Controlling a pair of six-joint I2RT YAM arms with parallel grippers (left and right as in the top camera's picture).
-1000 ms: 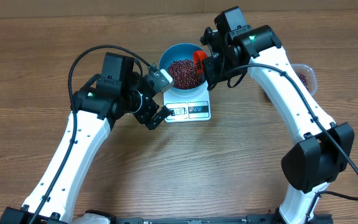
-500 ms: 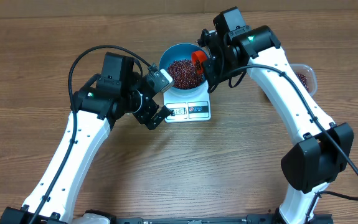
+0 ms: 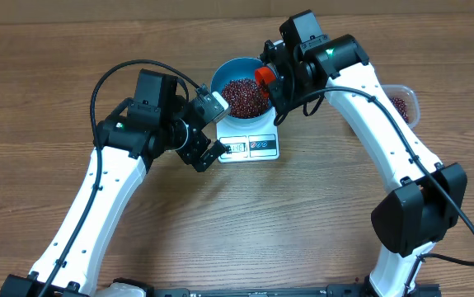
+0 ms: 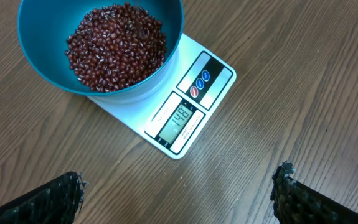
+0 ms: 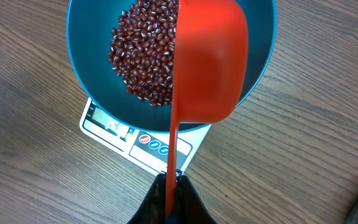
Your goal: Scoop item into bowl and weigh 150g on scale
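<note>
My right arm reaches out long from the shoulder and bends inward at the wrist, setting my right claw [image 3: 276, 82] at the right rim of the blue bowl [image 3: 220, 78]. Its jaws are pinched tight on the thin handle of an orange-red scoop [image 5: 207, 62]. My left arm is folded at the elbow beside the white kitchen scale [image 3: 253, 147], with my left claw [image 3: 218, 129] spread wide and holding nothing. It looks down past both finger pads [image 4: 66, 196] at the wooden table [image 3: 302, 206]. In my right wrist view the scoop's long axis runs straight away from my grip, handle first and cup last. The cup is rolled onto its side over the bowl, so I see only its smooth outer back and cannot tell what is in it. The bowl sits on the far end of the scale, with the red-brown beans [image 4: 116, 43] heaped in its bottom. The scale's long axis points back toward my base, its display and blue-marked buttons on the near end. The digits are small and tilted (I read them as 148, not with certainty). A clear tub [image 3: 401, 101] with more beans peeks out behind my right forearm, mostly hidden. The scoop covers part of the heap and the bowl's rim.
</note>
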